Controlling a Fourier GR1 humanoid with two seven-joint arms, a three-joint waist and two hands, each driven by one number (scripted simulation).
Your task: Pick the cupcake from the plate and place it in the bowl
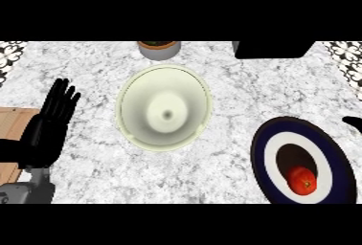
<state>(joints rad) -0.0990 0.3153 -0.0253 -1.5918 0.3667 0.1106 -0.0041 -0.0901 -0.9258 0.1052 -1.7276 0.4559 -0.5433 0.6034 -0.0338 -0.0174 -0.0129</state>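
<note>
At the left edge, the left robot hand (48, 125) is being held open, resting. The right robot hand (351, 121) is barely showing; its state cannot be told. A red object (302, 180), no recognisable cupcake, is lying on the plate (267, 158), beside the bowl (164, 108) on the counter (233, 86).

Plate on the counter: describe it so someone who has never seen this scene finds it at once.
On the marble counter, look right of the pale bowl in the middle. At the lower right lies the plate: dark blue rim, white ring, dark centre, with a small red item on it. Nothing else here is blue.
</note>
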